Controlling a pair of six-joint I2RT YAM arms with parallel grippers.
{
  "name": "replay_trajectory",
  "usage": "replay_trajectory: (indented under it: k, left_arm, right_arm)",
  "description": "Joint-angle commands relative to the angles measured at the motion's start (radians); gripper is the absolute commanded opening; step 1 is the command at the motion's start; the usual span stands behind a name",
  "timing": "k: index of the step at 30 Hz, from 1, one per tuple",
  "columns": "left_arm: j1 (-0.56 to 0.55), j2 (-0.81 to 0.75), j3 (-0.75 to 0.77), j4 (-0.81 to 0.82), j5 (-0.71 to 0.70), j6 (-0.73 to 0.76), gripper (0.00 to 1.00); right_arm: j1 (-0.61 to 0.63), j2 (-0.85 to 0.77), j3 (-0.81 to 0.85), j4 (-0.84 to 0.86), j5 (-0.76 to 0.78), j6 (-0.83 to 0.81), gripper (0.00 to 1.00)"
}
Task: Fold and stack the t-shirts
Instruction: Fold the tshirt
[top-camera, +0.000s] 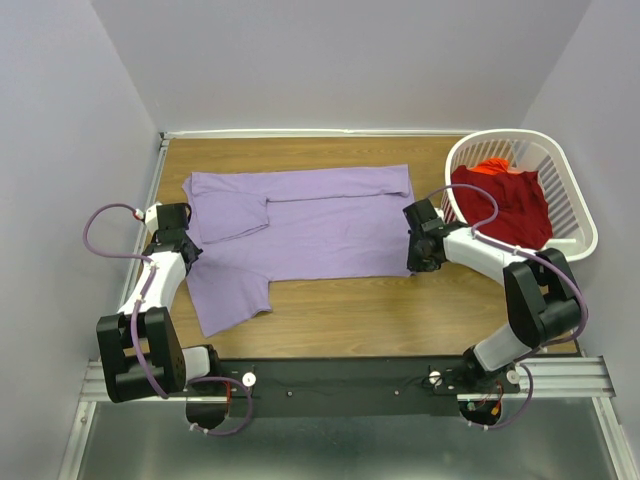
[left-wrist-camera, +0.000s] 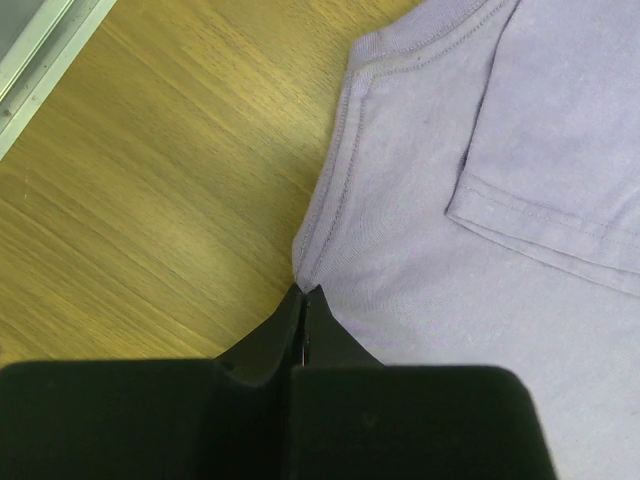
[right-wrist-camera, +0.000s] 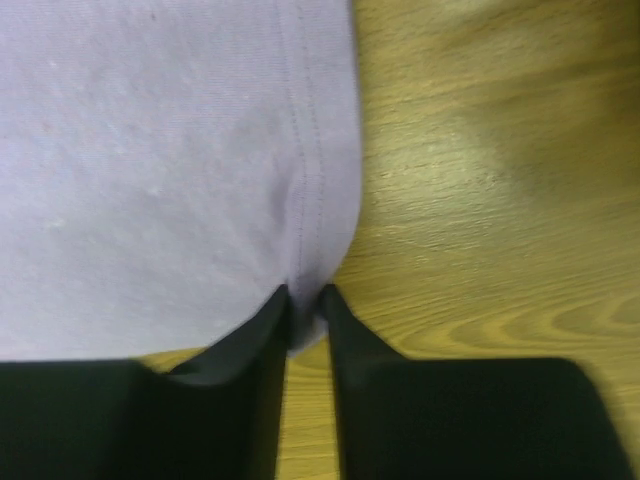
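Nearest the arm bases, we see a strip of wooden table (top-camera: 360, 310) in front of the cloth. Just beyond it, the lavender t-shirt (top-camera: 320, 225) lies spread across the middle of the table. It is mostly flat, with one sleeve folded inward over its body and the other splayed toward us at the left.

Our left gripper (left-wrist-camera: 303, 292) sits at the shirt's left edge. Its jaws are pressed together with the seamed edge pinched at their tips, and the fabric puckers toward that point. Our right gripper (right-wrist-camera: 305, 297) sits at the opposite edge, its jaws closing on the stitched hem with a small fold of lavender cloth between them.

Farther back on the right, the white laundry basket (top-camera: 578, 232) stands near the shirt's right edge without touching it. The red t-shirt (top-camera: 510, 200) lies crumpled inside the basket, with a brighter orange-red bit of cloth showing at its far side.
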Motion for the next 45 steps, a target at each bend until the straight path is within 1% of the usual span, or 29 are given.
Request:
replay_trajectory:
  k: [1, 2, 4, 5, 11, 15, 18, 27, 30, 37, 45]
  left_arm:
    - [0.010, -0.018, -0.006, 0.013, -0.022, -0.014, 0.00]
    - [0.011, -0.021, -0.008, 0.016, -0.022, -0.014, 0.00]
    - [0.010, -0.019, -0.011, 0.013, -0.021, -0.014, 0.00]
    - [0.010, -0.019, -0.009, 0.011, -0.019, -0.012, 0.00]
    - [0.013, -0.009, 0.033, -0.027, -0.001, -0.015, 0.00]
    - [0.016, 0.018, 0.081, -0.058, 0.015, -0.017, 0.00]
    - [0.021, 0.044, 0.112, -0.070, 0.022, -0.009, 0.00]
    - [0.030, 0.179, 0.211, -0.101, 0.051, 0.014, 0.00]
    - [0.033, 0.225, 0.274, -0.114, 0.068, 0.031, 0.00]
    - [0.036, 0.307, 0.366, -0.134, 0.093, 0.049, 0.00]
    - [0.038, 0.361, 0.397, -0.134, 0.102, 0.058, 0.00]
  right_arm:
    - [0.001, 0.015, -0.037, -0.049, 0.003, 0.013, 0.22]
    - [0.001, 0.011, -0.036, -0.050, 0.004, 0.011, 0.14]
    - [0.001, -0.001, -0.032, -0.059, 0.004, 0.008, 0.08]
    - [0.001, -0.015, -0.025, -0.064, 0.004, 0.002, 0.00]
    - [0.001, -0.026, 0.039, -0.127, 0.006, -0.041, 0.00]
    - [-0.002, 0.005, 0.148, -0.167, 0.015, -0.068, 0.00]
    - [-0.019, 0.023, 0.191, -0.182, 0.014, -0.093, 0.00]
    - [-0.053, 0.144, 0.356, -0.196, 0.046, -0.162, 0.00]
    - [-0.057, 0.182, 0.400, -0.196, 0.064, -0.174, 0.00]
    - [-0.062, 0.239, 0.469, -0.196, 0.104, -0.193, 0.01]
    - [-0.067, 0.287, 0.530, -0.195, 0.124, -0.210, 0.00]
